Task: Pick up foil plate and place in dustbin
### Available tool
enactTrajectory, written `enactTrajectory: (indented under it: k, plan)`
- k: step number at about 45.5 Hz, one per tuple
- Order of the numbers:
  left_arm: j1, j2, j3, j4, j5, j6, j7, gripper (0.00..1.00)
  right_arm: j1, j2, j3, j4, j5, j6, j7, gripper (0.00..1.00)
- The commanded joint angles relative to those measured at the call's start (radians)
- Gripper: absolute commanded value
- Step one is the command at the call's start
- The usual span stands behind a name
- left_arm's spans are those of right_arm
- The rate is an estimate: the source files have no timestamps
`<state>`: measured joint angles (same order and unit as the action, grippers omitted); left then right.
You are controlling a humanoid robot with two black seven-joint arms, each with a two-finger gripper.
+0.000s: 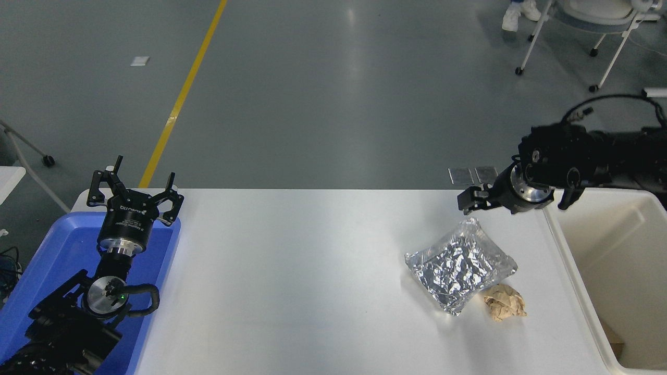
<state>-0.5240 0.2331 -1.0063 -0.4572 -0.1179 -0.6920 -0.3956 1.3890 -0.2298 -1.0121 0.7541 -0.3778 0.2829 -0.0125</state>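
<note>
The foil plate (461, 266), shiny crinkled silver, lies flat on the white table (292, 271) at the right. The cream-white dustbin (576, 271) stands at the table's right edge, open at the top. My right gripper (467, 200) comes in from the right edge, points nearly straight down, and hovers above the table just beyond the plate's far corner, not touching it; it holds nothing, and I cannot see how its fingers stand. My left gripper (134, 190) is parked at the lower left above a blue tray, fingers spread open and empty.
A small crumpled brown paper ball (504, 301) lies right beside the plate's near right edge. The shallow blue tray (62, 245) sits at the table's left end. A wheeled chair and a person's shoe (513, 20) are on the floor far behind.
</note>
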Motion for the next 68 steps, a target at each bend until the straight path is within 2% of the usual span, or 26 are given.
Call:
enactTrajectory:
  k: [1, 11, 14, 15, 16, 18, 21, 23, 25, 26, 27, 28, 48, 59, 68]
  plan:
    - [0.001, 0.0, 0.0, 0.0, 0.0, 0.0, 0.0, 1.0, -0.231, -0.002, 0.098, -0.144, -0.121, -0.129, 0.0, 1.0]
    - [0.001, 0.0, 0.0, 0.0, 0.0, 0.0, 0.0, 1.0, -0.321, 0.009, 0.13, -0.225, -0.121, -0.176, 0.0, 1.0]
    - [0.001, 0.0, 0.0, 0.0, 0.0, 0.0, 0.0, 1.0, -0.34, 0.015, 0.132, -0.239, -0.121, -0.183, 0.0, 0.96]
    - [0.001, 0.0, 0.0, 0.0, 0.0, 0.0, 0.001, 1.0, -0.346, 0.017, 0.132, -0.24, -0.121, -0.188, 0.0, 0.92]
    - [0.001, 0.0, 0.0, 0.0, 0.0, 0.0, 0.0, 1.0, -0.356, 0.018, 0.138, -0.243, -0.121, -0.195, 0.0, 0.8]
    - [0.001, 0.0, 0.0, 0.0, 0.0, 0.0, 0.0, 1.0, -0.369, 0.018, 0.15, -0.245, -0.121, -0.2, 0.0, 0.68]
    - [0.001, 0.0, 0.0, 0.0, 0.0, 0.0, 0.0, 1.0, -0.384, 0.018, 0.176, -0.245, -0.121, -0.205, 0.0, 0.41]
    - [0.001, 0.0, 0.0, 0.0, 0.0, 0.0, 0.0, 1.0, -0.389, 0.02, 0.185, -0.245, -0.121, -0.205, 0.0, 0.3]
    - [0.001, 0.0, 0.0, 0.0, 0.0, 0.0, 0.0, 1.0, -0.389, 0.021, 0.188, -0.245, -0.121, -0.205, 0.0, 0.23]
    - [0.001, 0.0, 0.0, 0.0, 0.0, 0.0, 0.0, 1.0, -0.389, 0.024, 0.188, -0.245, -0.121, -0.205, 0.0, 0.17]
    - [0.001, 0.0, 0.0, 0.0, 0.0, 0.0, 0.0, 1.0, -0.389, 0.026, 0.188, -0.245, -0.121, -0.205, 0.0, 0.05]
    - [0.001, 0.0, 0.0, 0.0, 0.0, 0.0, 0.0, 1.0, -0.389, 0.026, 0.188, -0.246, -0.121, -0.205, 0.0, 0.0]
    - [0.001, 0.0, 0.0, 0.0, 0.0, 0.0, 0.0, 1.0, -0.272, 0.003, 0.175, -0.187, -0.118, -0.186, 0.002, 0.0]
    - [0.001, 0.0, 0.0, 0.0, 0.0, 0.0, 0.001, 1.0, -0.098, -0.074, 0.103, -0.03, -0.101, -0.133, 0.0, 0.0]
    - [0.001, 0.0, 0.0, 0.0, 0.0, 0.0, 0.0, 1.0, 0.154, -0.221, 0.072, 0.192, -0.093, -0.006, -0.001, 0.0]
